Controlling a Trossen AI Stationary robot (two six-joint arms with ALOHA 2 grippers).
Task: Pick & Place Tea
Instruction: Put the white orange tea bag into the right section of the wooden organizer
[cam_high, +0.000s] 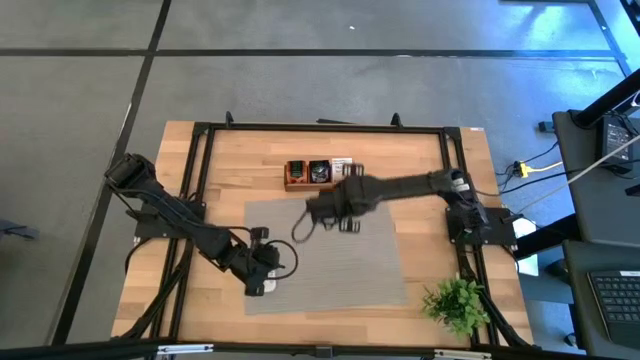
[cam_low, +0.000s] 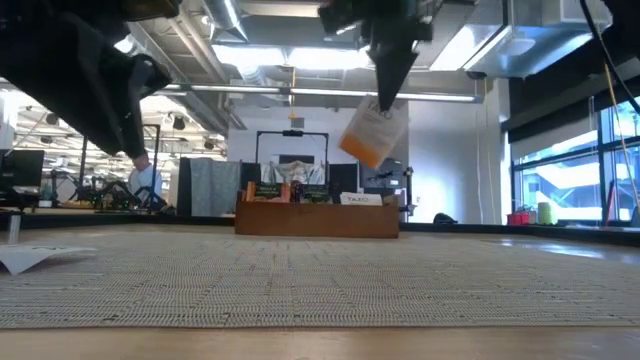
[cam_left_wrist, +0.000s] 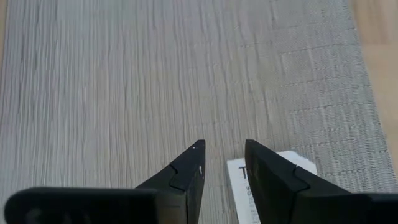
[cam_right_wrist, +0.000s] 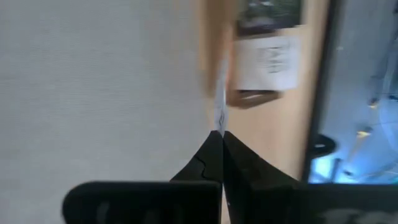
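Overhead, the left gripper (cam_high: 262, 284) sits low at the near left corner of the grey woven mat (cam_high: 330, 270), right over a white tea sachet (cam_high: 256, 288) lying at the mat's edge, while the right gripper (cam_high: 318, 212) reaches in over the mat's far half, just in front of the wooden tray (cam_high: 322, 174) that stands on the bare table (cam_high: 430, 200) beyond the mat; a green plant (cam_high: 456, 302) stands at the near right corner. From table height, the right gripper (cam_low: 385, 98) hangs above the mat with an orange and white sachet (cam_low: 372, 135) pinched at its top edge and dangling tilted in the air, the tray (cam_low: 316, 216) behind it holding more sachets upright; a white sachet (cam_low: 30, 257) lies flat on the mat at the far left. Past the left arm's own fingers (cam_left_wrist: 186, 174), which stand apart with nothing between them, the white sachet (cam_left_wrist: 237, 186) lies on the mat, partly hidden under one fingertip. Past the right arm's fingers (cam_right_wrist: 214, 155), which are pressed together, the thin edge of the held sachet (cam_right_wrist: 219, 106) rises from the tips, with the tray (cam_right_wrist: 264, 50) blurred beyond.
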